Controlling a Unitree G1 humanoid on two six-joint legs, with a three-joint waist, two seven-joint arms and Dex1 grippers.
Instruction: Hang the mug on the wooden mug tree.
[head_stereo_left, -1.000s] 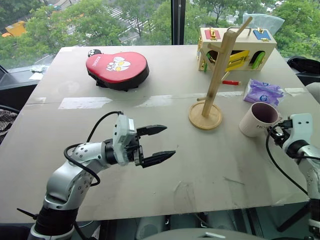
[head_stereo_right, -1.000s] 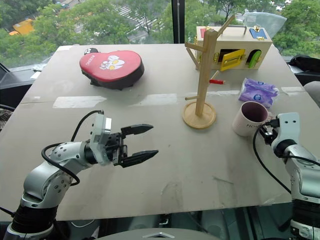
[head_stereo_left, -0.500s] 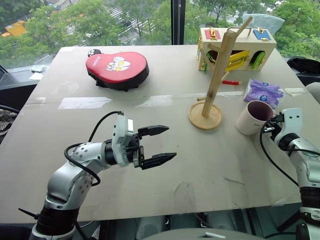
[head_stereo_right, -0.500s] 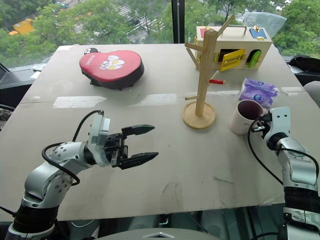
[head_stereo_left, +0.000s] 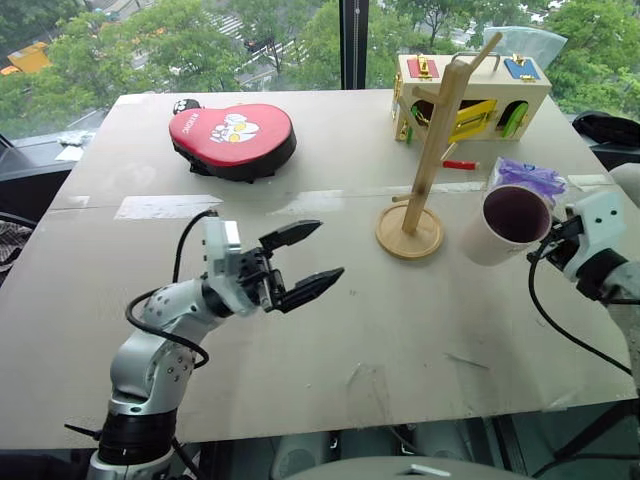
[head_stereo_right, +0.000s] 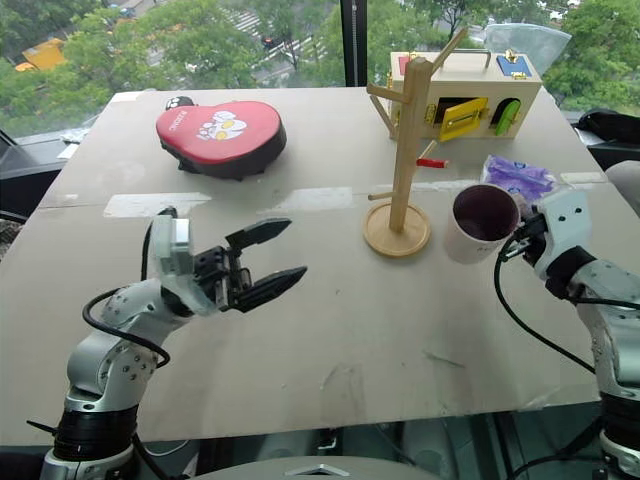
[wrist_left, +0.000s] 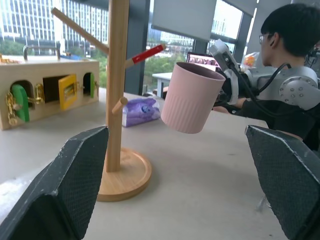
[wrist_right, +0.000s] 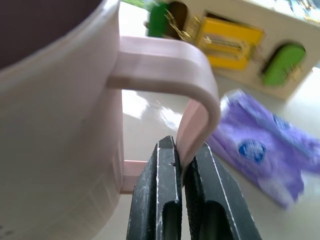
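Pinching only the mug (head_stereo_left: 505, 223) handle, the right gripper (wrist_right: 181, 165) risks it twisting loose near the wooden mug tree (head_stereo_left: 430, 150); left gripper (head_stereo_left: 302, 262) gapes empty.

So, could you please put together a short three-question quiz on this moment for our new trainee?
1. True or false: the mug already hangs on a peg of the wooden mug tree.
2. By which part does the right gripper hold the mug? A) rim B) handle C) base
3. Fill in: the left gripper hovers over the table with its fingers ____.

Key:
1. False; it is held in the air beside the tree, off the table.
2. B; the fingers pinch the handle's outer bar.
3. Open, holding nothing.
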